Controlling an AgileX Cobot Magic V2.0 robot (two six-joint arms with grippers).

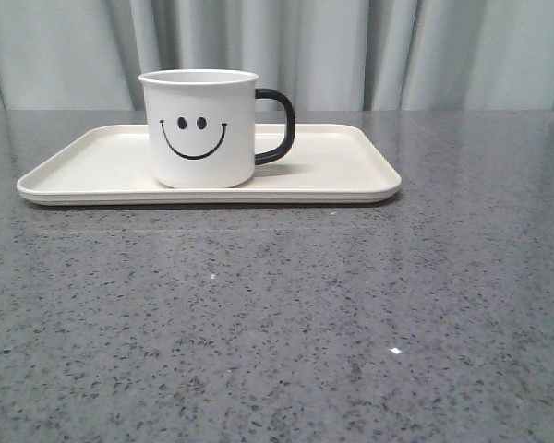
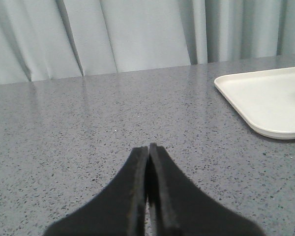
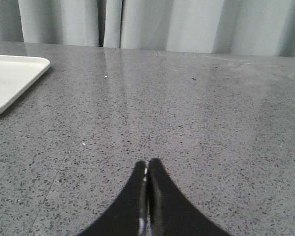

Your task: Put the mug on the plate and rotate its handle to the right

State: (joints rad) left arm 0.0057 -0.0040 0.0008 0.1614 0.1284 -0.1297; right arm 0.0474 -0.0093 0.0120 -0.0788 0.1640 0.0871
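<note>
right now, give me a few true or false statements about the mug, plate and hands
1. The mug stands upright on the plate. True.
2. The handle points to the left in the front view. False: it points to the right.
3. The left hand is shut and holds nothing. True.
4. The right hand grips the handle. False: it is shut on nothing, over bare table beside the plate's corner.
5. The mug lies on its side. False: it is upright, smiley face toward the front camera.
</note>
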